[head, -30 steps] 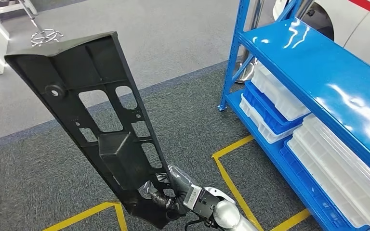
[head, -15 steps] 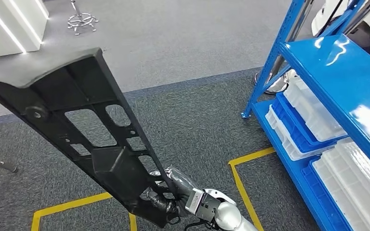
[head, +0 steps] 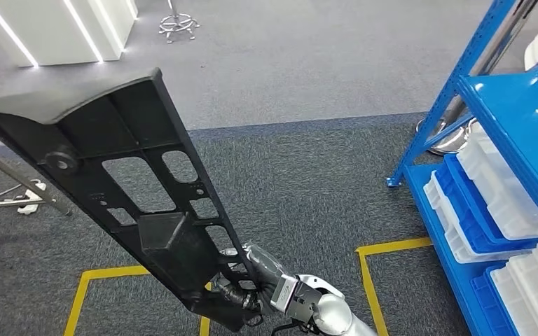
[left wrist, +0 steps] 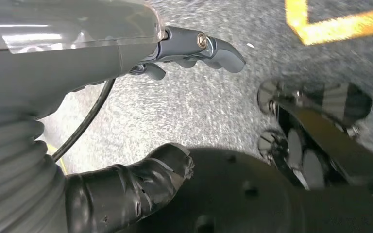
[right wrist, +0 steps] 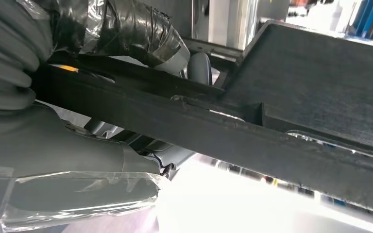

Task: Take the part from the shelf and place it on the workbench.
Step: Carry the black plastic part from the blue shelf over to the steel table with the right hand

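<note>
A long black plastic part (head: 133, 203) with cut-outs and a raised block slants up and to the left across the head view. My right hand (head: 249, 283) grips its lower end near the bottom of that view. In the right wrist view the same part (right wrist: 272, 131) runs away from my right hand (right wrist: 77, 121), whose taped thumb lies over one edge and whose fingers sit under it. My left hand (left wrist: 141, 116) hangs over grey carpet, fingers apart and holding nothing.
A blue shelf rack (head: 518, 126) with white and blue trays (head: 497, 189) stands at the right. Yellow floor tape (head: 385, 246) marks squares on the dark carpet. White cabinets (head: 63, 28) stand at the far left, with a chair base (head: 177, 24) beyond and a metal stand leg (head: 21, 182).
The whole view has swung left: the blue rack has slid toward the right edge and white cabinets have come in at the top left. The part stays gripped in my right hand.
</note>
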